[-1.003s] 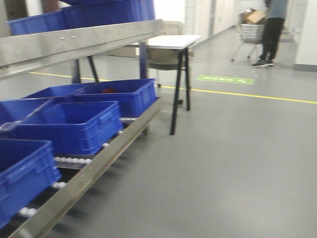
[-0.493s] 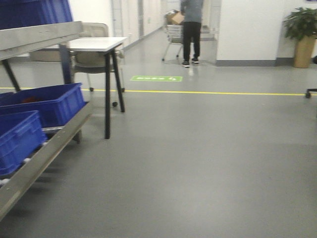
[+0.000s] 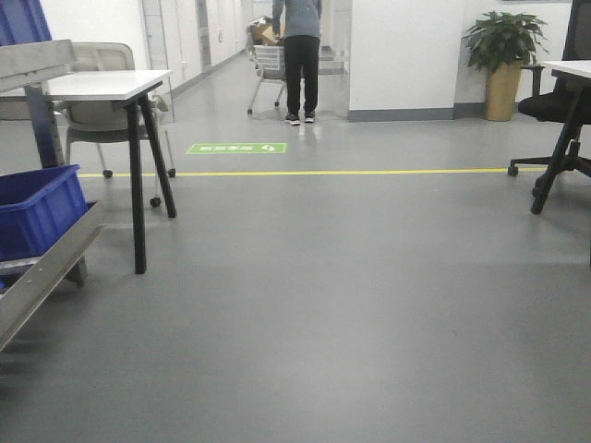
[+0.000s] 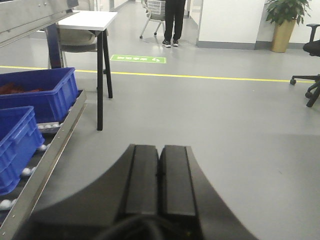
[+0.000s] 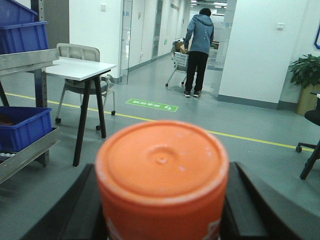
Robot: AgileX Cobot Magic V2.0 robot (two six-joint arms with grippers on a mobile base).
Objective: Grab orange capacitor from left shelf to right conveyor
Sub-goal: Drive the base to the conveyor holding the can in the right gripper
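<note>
The orange capacitor [image 5: 162,175] fills the foreground of the right wrist view, its round end facing the camera, with my right gripper [image 5: 162,220] shut on it between two black fingers [image 5: 80,210]. My left gripper [image 4: 159,165] is shut with nothing in it, its two pads pressed together over bare floor. The left shelf [image 3: 42,268] shows at the left edge of the front view with a blue bin [image 3: 37,212] on its sloping steel rail; it also appears as the left shelf [image 4: 45,160] and the left shelf [image 5: 27,150]. The right conveyor is out of view.
A white table with black legs [image 3: 111,88] and a grey chair [image 3: 102,120] stand beside the shelf. A person [image 3: 300,46] with a trolley is far down the hall. An office chair [image 3: 554,120] and desk edge are at the right. A yellow floor line [image 3: 351,172] crosses the grey floor.
The front view has swung to the right: the shelf and its blue bins have slid off to the left edge, and the office chair and potted plant have come into view.
</note>
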